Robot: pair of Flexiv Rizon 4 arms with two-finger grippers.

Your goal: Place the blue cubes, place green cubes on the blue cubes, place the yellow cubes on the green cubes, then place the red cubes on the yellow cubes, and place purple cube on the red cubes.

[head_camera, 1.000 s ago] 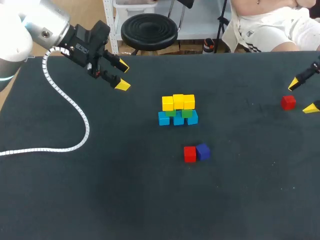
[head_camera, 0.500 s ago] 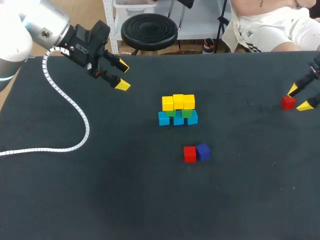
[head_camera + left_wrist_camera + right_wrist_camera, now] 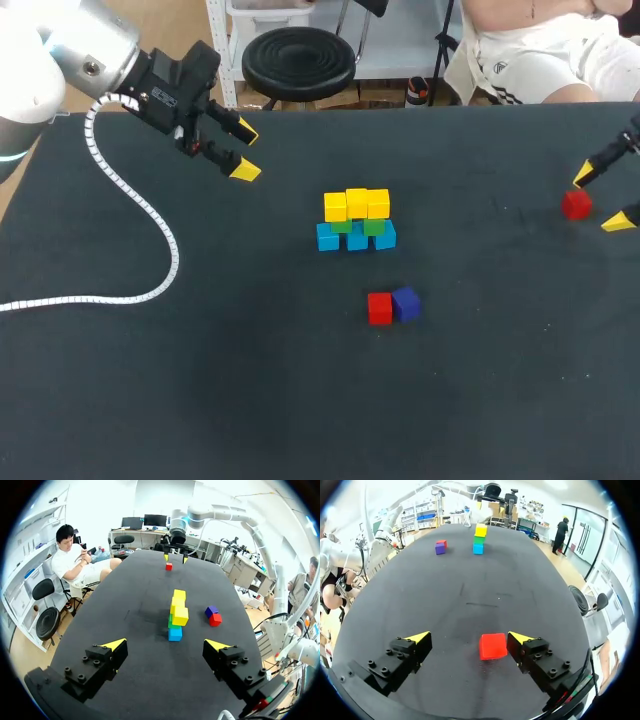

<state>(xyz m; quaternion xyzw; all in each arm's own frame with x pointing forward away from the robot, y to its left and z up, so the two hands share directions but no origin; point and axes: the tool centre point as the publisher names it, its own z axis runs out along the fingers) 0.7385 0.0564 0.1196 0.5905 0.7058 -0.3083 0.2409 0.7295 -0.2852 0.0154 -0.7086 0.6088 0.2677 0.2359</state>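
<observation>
At mid-table stands a stack: blue cubes [image 3: 355, 238] at the base, green cubes [image 3: 359, 226] on them, yellow cubes [image 3: 357, 204] on top. In front of it a red cube [image 3: 379, 308] and a purple cube [image 3: 405, 303] sit side by side. Another red cube [image 3: 575, 205] lies at the far right, on the table between the fingers of my open right gripper [image 3: 601, 198]. In the right wrist view this red cube [image 3: 493, 646] sits close to one finger of the right gripper [image 3: 470, 637], apart from the other. My left gripper [image 3: 245, 153] hangs open and empty at the back left.
A white coiled cable [image 3: 140, 215] from the left arm lies across the table's left side. In the left wrist view the stack [image 3: 176, 615] stands ahead of the left gripper [image 3: 165, 645], with dark bare tabletop [image 3: 150, 605] between them.
The right gripper narrowed around the far red cube half a second ago and has opened wide again. The cube stays on the table. The left arm has not moved.
</observation>
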